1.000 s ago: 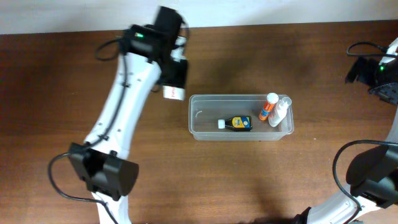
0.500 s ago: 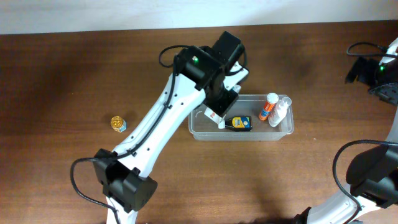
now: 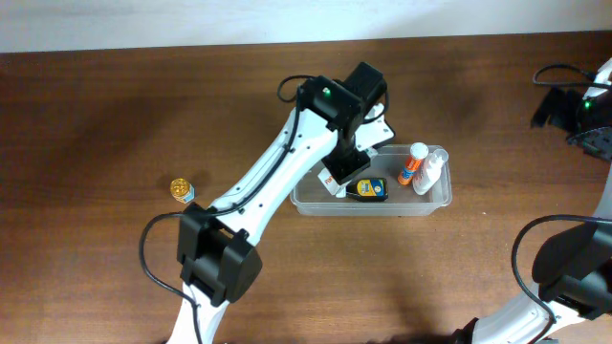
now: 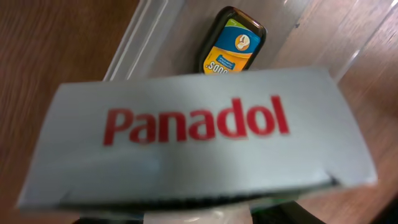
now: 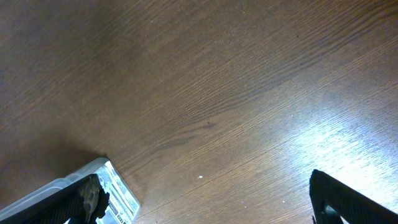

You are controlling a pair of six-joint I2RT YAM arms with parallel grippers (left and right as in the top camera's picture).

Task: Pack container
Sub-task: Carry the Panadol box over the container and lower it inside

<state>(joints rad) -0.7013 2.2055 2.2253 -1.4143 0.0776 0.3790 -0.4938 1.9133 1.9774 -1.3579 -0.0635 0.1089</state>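
The container [image 3: 402, 204] is a clear rectangular tub at the table's middle. It holds a dark bottle with a yellow label [image 3: 367, 189], an orange bottle with a white cap [image 3: 412, 164] and a white bottle [image 3: 430, 173]. My left gripper [image 3: 340, 170] is shut on a white Panadol box [image 3: 332, 180], held over the tub's left end. In the left wrist view the box [image 4: 199, 137] fills the frame, above the dark bottle [image 4: 233, 43] and the tub's rim [image 4: 140, 37]. My right gripper [image 3: 574, 110] is open and empty at the far right.
A small yellow-capped jar [image 3: 180, 189] stands on the table far to the left. In the right wrist view the open fingers [image 5: 205, 199] are over bare wood, with a clear plastic corner [image 5: 121, 193] at the lower left.
My left arm has carried the Panadol box from left of the tub to over its left end. The yellow jar is now uncovered. The right arm has not moved.
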